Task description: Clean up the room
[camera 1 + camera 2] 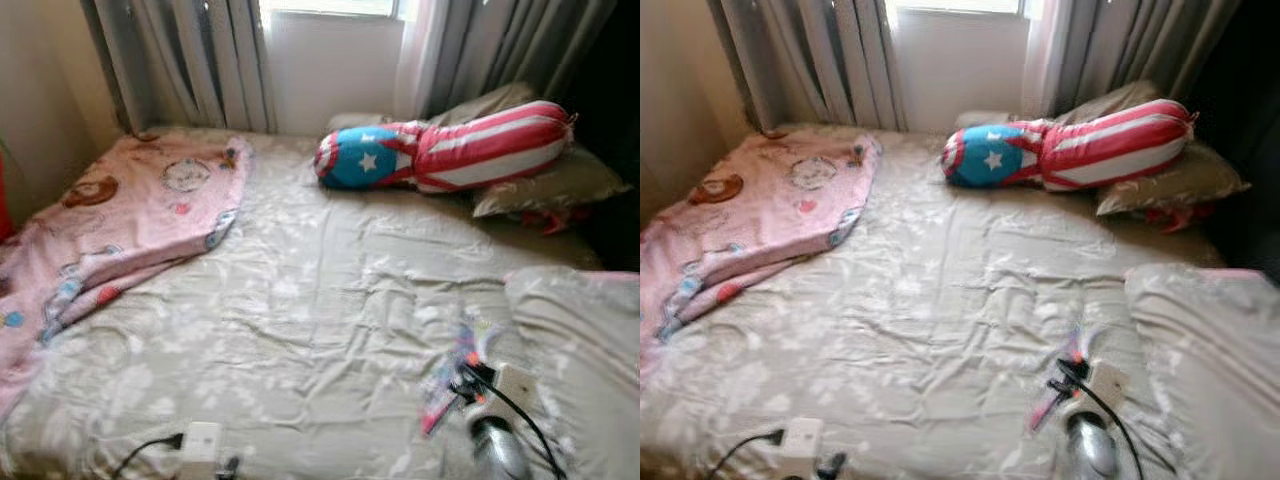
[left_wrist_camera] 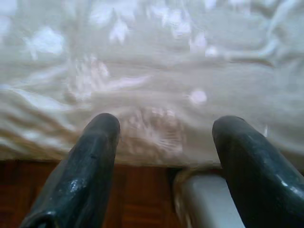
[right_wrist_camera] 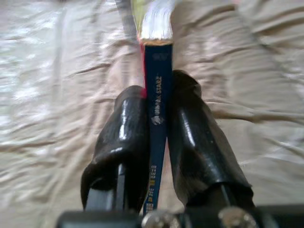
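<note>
A bed in a pale patterned sheet spans the room below grey curtains. A pink blanket lies at its left, a striped star bolster on pillows at the head. The right gripper clamps a thin blue book high over the sheet. The left gripper hangs at the bed's edge, fingers spread, gripping nothing.

Home bedroom: bed, pillows, curtained window.
</note>
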`<state>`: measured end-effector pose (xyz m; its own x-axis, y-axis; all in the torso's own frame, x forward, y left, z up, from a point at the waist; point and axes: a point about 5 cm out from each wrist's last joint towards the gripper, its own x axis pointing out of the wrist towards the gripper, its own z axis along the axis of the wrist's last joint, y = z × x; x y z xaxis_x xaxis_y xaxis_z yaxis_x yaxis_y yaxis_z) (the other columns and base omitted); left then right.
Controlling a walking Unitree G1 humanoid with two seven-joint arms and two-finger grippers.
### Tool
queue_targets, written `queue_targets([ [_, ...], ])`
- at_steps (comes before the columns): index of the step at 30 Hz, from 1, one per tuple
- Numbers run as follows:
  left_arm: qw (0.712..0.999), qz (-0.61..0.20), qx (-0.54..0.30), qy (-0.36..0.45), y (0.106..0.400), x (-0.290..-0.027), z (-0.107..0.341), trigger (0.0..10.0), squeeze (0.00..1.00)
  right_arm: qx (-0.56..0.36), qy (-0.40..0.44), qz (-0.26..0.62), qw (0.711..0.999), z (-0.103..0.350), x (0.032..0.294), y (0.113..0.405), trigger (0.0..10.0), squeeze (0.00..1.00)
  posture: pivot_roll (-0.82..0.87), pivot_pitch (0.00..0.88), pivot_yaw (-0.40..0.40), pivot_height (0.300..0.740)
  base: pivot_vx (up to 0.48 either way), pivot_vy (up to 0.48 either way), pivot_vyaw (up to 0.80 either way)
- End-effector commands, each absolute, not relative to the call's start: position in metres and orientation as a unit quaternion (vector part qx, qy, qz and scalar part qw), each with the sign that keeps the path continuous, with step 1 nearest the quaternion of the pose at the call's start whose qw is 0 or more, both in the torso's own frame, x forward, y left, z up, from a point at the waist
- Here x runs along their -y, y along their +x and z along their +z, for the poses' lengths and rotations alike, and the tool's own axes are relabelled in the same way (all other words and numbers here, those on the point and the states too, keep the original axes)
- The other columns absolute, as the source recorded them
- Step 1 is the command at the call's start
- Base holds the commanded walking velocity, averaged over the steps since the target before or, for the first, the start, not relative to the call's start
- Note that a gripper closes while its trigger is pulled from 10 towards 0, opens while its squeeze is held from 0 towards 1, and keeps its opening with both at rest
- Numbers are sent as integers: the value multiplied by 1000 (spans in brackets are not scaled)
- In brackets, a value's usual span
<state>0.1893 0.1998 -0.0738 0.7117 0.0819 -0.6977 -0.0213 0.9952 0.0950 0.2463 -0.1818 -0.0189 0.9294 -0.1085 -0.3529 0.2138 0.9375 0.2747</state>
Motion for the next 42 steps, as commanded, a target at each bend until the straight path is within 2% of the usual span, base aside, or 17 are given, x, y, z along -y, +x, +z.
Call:
queue_targets([
  [1,928,22,-371,33,191,-193,-73,10000,0,-159,147,-91,972,-17,190,245,10000,0,-32,0,-37,740,0,0,0],
  [10,961,48,-273,-2,218,-200,-50,10000,0,-149,162,-74,973,-15,184,245,10000,0,-30,0,-30,740,0,0,0],
  [16,986,40,-162,0,243,-202,-20,10000,0,-128,168,-62,975,-7,180,253,10000,0,-34,0,-26,740,0,0,0],
  [20,995,10,-94,13,249,-201,-1,10000,0,-115,157,-48,980,-1,177,259,10000,0,-34,0,-23,740,0,0,0],
  [23,998,25,-61,16,251,-207,10,10000,0,-96,160,-36,982,7,176,263,10000,0,-28,0,-23,740,0,0,0],
  [30,998,30,-46,-4,257,-195,17,10000,0,-73,189,-45,978,19,175,275,10000,0,-32,0,-23,740,0,0,0],
  [33,998,29,-46,-11,257,-193,19,10000,0,-98,161,-42,981,15,175,275,10000,0,-36,0,-20,740,0,0,0],
  [42,998,34,-45,-13,259,-195,21,10000,0,-111,147,-50,982,8,176,267,10000,0,-34,0,-15,695,0,0,0],
])
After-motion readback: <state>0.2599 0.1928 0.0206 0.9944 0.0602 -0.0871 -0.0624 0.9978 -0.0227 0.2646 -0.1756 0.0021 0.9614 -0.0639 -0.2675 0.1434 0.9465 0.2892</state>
